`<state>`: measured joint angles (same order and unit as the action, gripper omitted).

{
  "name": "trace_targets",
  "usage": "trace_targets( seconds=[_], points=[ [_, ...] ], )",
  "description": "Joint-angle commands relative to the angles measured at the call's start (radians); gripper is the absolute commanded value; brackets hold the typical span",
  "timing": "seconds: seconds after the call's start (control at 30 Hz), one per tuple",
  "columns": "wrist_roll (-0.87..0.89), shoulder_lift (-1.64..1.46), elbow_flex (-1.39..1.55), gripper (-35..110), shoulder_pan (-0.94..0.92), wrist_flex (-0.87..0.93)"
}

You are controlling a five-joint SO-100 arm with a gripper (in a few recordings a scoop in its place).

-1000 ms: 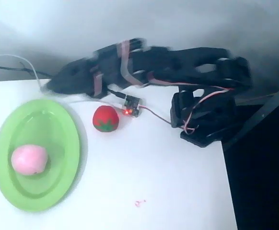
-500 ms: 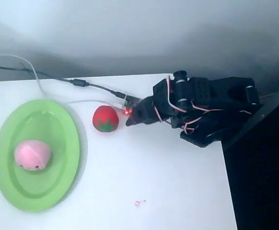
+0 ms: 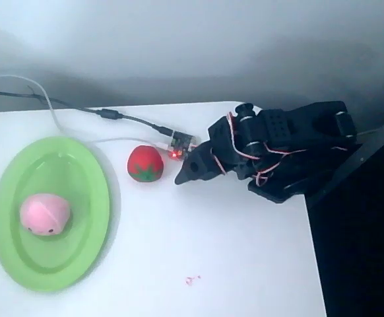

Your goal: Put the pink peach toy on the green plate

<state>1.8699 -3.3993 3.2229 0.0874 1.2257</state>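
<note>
Resting on the green plate (image 3: 80,178), the pink peach toy (image 3: 44,214) sits a little left of the plate's middle in the overhead view, its tiny dark face dots turned toward the lower edge of the picture. The plate, an oval with a raised rim, lies flat at the left side of the white table (image 3: 212,251). Just right of the plate's rim, apart from it, a red round toy (image 3: 145,163) with a green leaf mark stands on the table. The black arm (image 3: 291,148) is folded up near the table's right edge, with red and white wires looped over its joints. Its gripper (image 3: 184,176) points left and down toward the table, its tip near the red round toy but not touching it; the fingers seem drawn together into one dark point with nothing between them, though the dark shape makes this hard to judge with certainty. A small circuit board (image 3: 181,144) with a red light lies just above the gripper's tip, and a dark cable (image 3: 80,107) and a white cable (image 3: 43,99) run from it across the table toward the upper left. A tiny pink mark (image 3: 191,280) shows on the table near the lower edge.
</note>
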Motion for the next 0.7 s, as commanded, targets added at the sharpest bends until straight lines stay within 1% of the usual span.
trace_targets(
  seconds=[0.0, 0.03, 0.07, 0.1, 0.2, 0.37, 0.67],
  points=[
    [-0.132, -0.018, 0.057, 0, -0.041, 0.035],
    [-0.301, -0.018, 0.057, 0, -0.072, 0.058],
    [-0.364, -0.018, 0.057, 0, -0.081, 0.064],
    [-0.380, -0.018, 0.057, 0, -0.074, 0.061],
    [-0.388, -0.018, 0.057, 0, -0.051, 0.060],
    [-0.348, -0.018, 0.057, 0, -0.051, 0.064],
    [-0.350, -0.018, 0.057, 0, -0.051, 0.064]
  ],
)
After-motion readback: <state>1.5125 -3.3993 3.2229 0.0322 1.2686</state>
